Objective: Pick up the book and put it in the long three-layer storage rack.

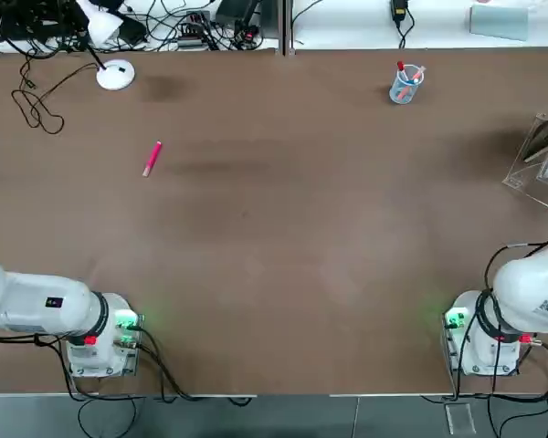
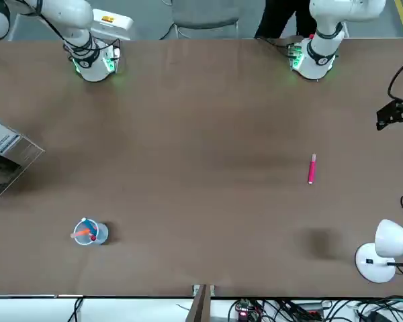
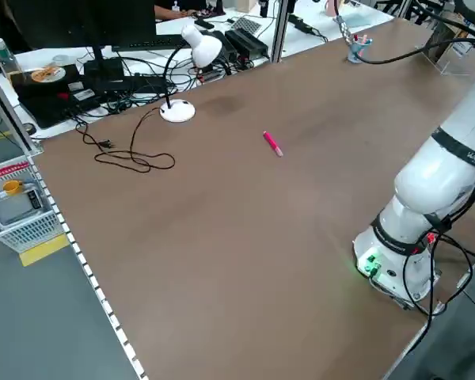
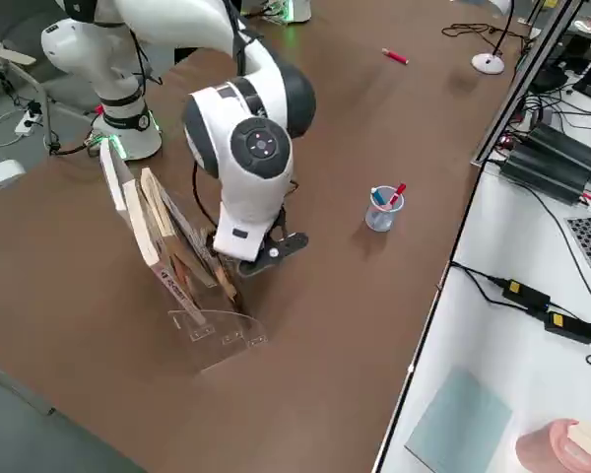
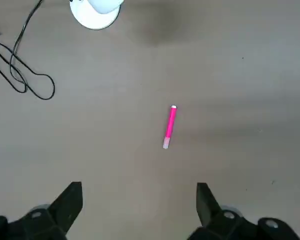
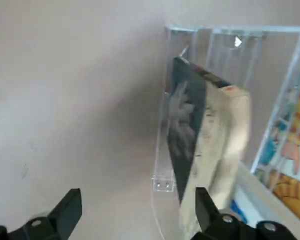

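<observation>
Book already leans in the clear acrylic rack beside the wide-open, empty right gripper, whose nearer finger could snag its pages and topple it if lowered carelessly, while the left gripper idles wide open over the desk.

In the top view, the clear rack is cut off by the right edge. The words on the book are too blurred to be read. In the front view, the left gripper is partly cut off.
</observation>
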